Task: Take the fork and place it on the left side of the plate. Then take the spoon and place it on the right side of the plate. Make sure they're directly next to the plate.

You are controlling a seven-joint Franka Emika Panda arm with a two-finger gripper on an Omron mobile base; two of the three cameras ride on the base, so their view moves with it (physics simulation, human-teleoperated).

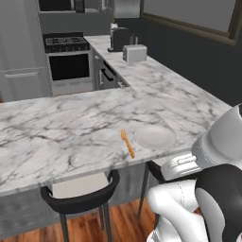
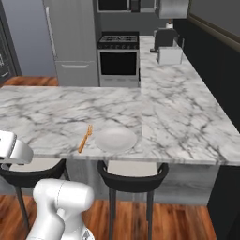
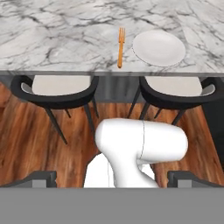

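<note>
- The gripper [image 3: 112,177] is held wide open and empty, well back from the counter [image 3: 52,39], above the stools [image 3: 57,89].
- The fork [image 3: 120,47] is seen lying flat near the counter's front edge, just left of the plate [image 3: 159,48], apart from it.
- The fork is judged light, stiff, thin and slippery; a grasp across mid-handle is advised.

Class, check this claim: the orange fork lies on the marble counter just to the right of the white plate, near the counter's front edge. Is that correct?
Not quite. The fork lies to the left of the plate, not the right; the hand view shows it plainly, and both base views agree. The rest holds: both sit on the marble counter, near its front edge.
</note>
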